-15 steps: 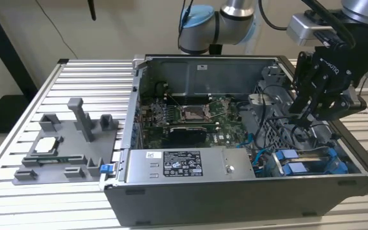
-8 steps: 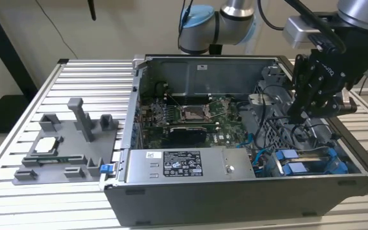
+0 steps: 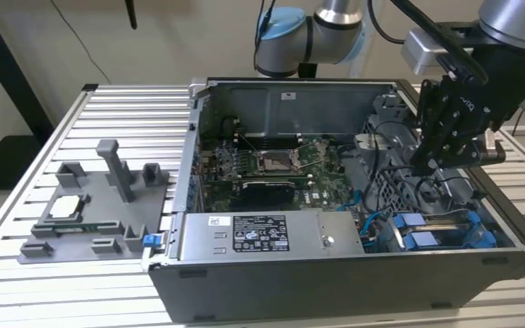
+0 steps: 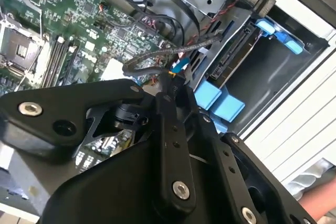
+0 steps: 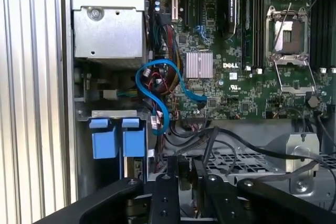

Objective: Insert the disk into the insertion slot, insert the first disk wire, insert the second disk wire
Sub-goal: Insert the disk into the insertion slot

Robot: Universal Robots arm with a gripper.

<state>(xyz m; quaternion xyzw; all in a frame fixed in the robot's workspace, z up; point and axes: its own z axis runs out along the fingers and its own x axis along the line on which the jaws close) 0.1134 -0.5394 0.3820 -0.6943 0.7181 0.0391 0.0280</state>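
Two blue-fronted drives (image 5: pixel 118 137) sit side by side in the grey drive cage, the insertion slot (image 5: pixel 113 115), at the case's front right corner (image 3: pixel 426 232). I cannot tell which of them is the disk. My gripper (image 3: pixel 426 164) hangs inside the open case just beside that cage. In both wrist views its fingers (image 4: pixel 170 85) (image 5: pixel 173 169) stand close together, shut on the black plug of a disk wire (image 4: pixel 173 56). That dark wire bundle trails off over the cage. The drive's rear connector edge (image 4: pixel 236 56) faces the plug, a short gap away.
The motherboard (image 3: pixel 272 164) fills the case floor, and the power supply (image 3: pixel 272 236) lies along the near wall. A loose blue data cable (image 5: pixel 157 95) loops beside the drives. A grey fixture plate (image 3: pixel 89 205) stands on the slatted table at the exterior view's left.
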